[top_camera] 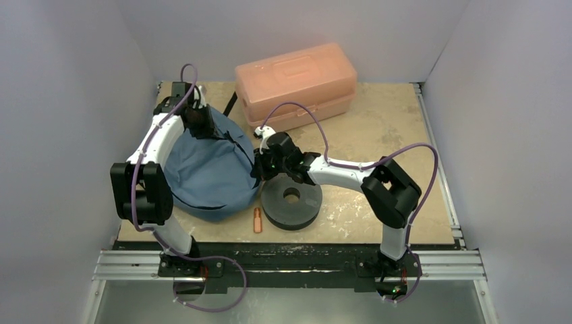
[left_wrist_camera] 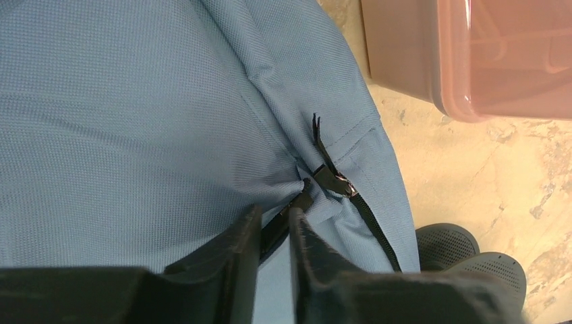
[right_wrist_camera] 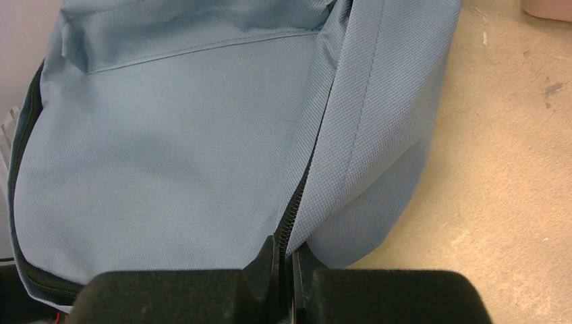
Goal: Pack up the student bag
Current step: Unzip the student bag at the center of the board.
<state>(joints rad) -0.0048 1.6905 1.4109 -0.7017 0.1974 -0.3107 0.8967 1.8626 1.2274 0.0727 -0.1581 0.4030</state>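
Observation:
The slate-blue student bag (top_camera: 206, 172) lies on the table's left half, zipped shut as far as I can see. My left gripper (top_camera: 199, 120) is at the bag's far top. In the left wrist view it (left_wrist_camera: 276, 226) is closing on the black zipper, just below the slider (left_wrist_camera: 335, 181). My right gripper (top_camera: 262, 165) is at the bag's right edge. In the right wrist view it (right_wrist_camera: 287, 260) is shut on the bag's fabric at the black zipper line (right_wrist_camera: 300, 192). The bag's inside is hidden.
A salmon-pink plastic box (top_camera: 297, 84) stands at the back, close behind the bag. A dark grey round disc with a centre hole (top_camera: 291, 201) lies under the right arm. A small orange item (top_camera: 257, 219) lies between bag and disc near the front edge.

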